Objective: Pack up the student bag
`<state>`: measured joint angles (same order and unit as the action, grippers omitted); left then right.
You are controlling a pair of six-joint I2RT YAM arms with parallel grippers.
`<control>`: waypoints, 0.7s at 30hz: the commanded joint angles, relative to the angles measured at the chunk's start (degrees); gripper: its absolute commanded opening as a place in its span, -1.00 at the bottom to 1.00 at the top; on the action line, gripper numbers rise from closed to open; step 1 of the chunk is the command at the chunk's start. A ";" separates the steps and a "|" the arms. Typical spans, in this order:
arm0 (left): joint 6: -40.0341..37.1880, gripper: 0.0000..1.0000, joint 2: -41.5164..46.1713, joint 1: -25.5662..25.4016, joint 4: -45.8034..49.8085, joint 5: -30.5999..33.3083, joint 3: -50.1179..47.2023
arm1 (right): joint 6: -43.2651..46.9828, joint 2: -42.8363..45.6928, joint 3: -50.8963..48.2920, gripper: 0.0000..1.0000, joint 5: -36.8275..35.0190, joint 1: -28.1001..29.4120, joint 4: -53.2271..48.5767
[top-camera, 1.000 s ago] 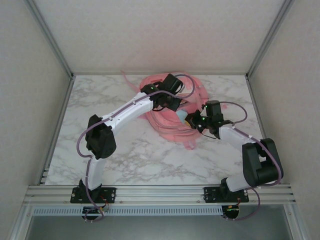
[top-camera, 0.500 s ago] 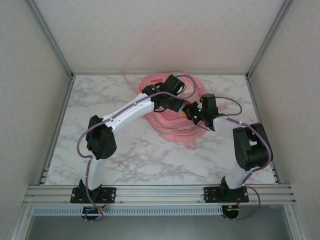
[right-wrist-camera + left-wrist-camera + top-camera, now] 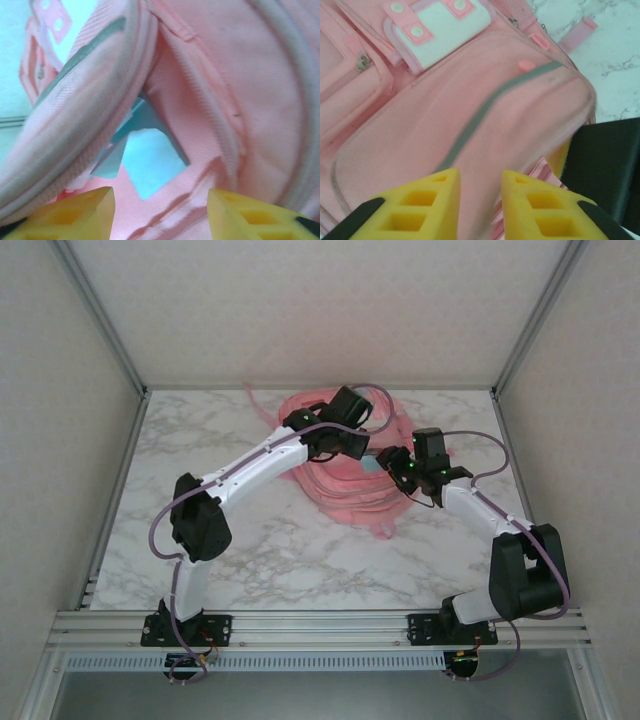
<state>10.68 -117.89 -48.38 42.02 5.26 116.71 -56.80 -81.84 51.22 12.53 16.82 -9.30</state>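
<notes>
The student bag (image 3: 345,495), a large pink backpack, lies flat on the marble table, its white-patched front pockets (image 3: 445,25) in the left wrist view. My left gripper (image 3: 480,172) holds up the bag's top flap (image 3: 470,100) by its edge, fingers a little apart, with pink fabric showing in the gap. My right gripper (image 3: 160,190) stands open at the bag's mouth (image 3: 210,75), facing a light blue flat thing (image 3: 150,160) that lies inside the opening, free of both fingers. From above, the two grippers, left (image 3: 366,450) and right (image 3: 388,458), meet at the bag's right side.
The right gripper's black body (image 3: 610,165) sits close to the right of my left fingers. Pink straps (image 3: 380,525) trail off the bag toward the near edge. Metal frame posts and walls bound the table (image 3: 200,440) on three sides.
My right gripper moved from the bag's near right side up to its mouth with the light blue thing, then drew back slightly. The left arm barely moved.
</notes>
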 commanded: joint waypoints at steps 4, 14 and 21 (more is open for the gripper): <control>0.75 -0.14 3.28 0.30 -0.34 3.09 1.94 | 3.72 1.08 -0.63 0.08 -2.60 -0.27 -4.74; 2.61 0.52 6.25 2.16 -1.48 7.79 -3.44 | 8.27 4.68 -1.81 0.02 -1.43 -0.27 -5.61; 14.87 0.84 15.08 15.60 -13.98 -1.62 -23.63 | 12.32 17.20 -7.74 0.34 -11.64 -0.31 -14.72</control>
<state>18.59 -105.93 -38.15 33.95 7.53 98.04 -47.00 -68.75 46.24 6.90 16.73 -18.52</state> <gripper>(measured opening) 0.915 0.633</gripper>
